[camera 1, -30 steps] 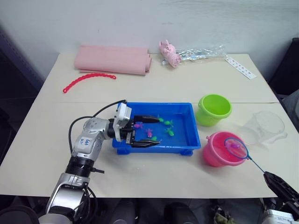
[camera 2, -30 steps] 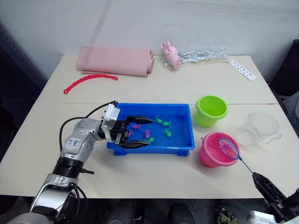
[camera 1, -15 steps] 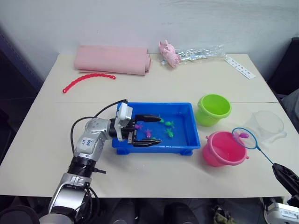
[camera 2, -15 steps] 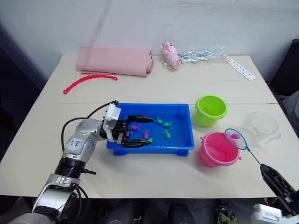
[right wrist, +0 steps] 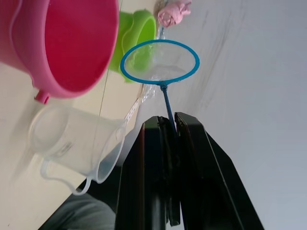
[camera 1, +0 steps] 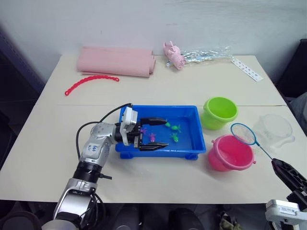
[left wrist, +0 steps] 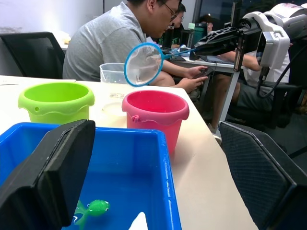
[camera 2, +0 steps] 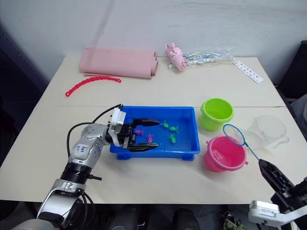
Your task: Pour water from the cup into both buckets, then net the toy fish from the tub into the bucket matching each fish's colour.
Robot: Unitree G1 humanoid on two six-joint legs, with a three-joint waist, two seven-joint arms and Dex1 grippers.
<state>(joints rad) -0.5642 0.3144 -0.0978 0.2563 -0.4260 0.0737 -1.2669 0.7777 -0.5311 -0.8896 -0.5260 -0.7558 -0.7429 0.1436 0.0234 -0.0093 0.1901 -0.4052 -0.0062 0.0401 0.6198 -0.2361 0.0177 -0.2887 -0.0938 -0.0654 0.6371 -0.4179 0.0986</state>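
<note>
The blue tub (camera 1: 192,145) sits mid-table and holds several tiny toy fish, pink ones (camera 1: 152,138) and green ones (camera 1: 174,137). My left gripper (camera 1: 165,132) is open over the tub's left half, its fingers (left wrist: 53,177) either side of the pink fish. To the right stand the lime green bucket (camera 1: 220,111) and the pink bucket (camera 1: 230,152), with the clear cup (camera 1: 273,129) beyond them. My right gripper (camera 1: 276,164) is shut on the stick of the net (camera 1: 243,133). The net's blue hoop (right wrist: 159,60) hangs empty above the pink bucket's far rim.
At the back lie a folded pink cloth (camera 1: 115,61), a red beaded chain (camera 1: 91,82), a pale-pink pig toy (camera 1: 173,53), a crumpled clear bag (camera 1: 206,53) and a white strip (camera 1: 247,68). People sit beyond the table's right edge (left wrist: 120,38).
The net has swung from over the pink bucket out to the right, then back over its far rim. The pink fish no longer shows in the mesh. My left gripper stays put.
</note>
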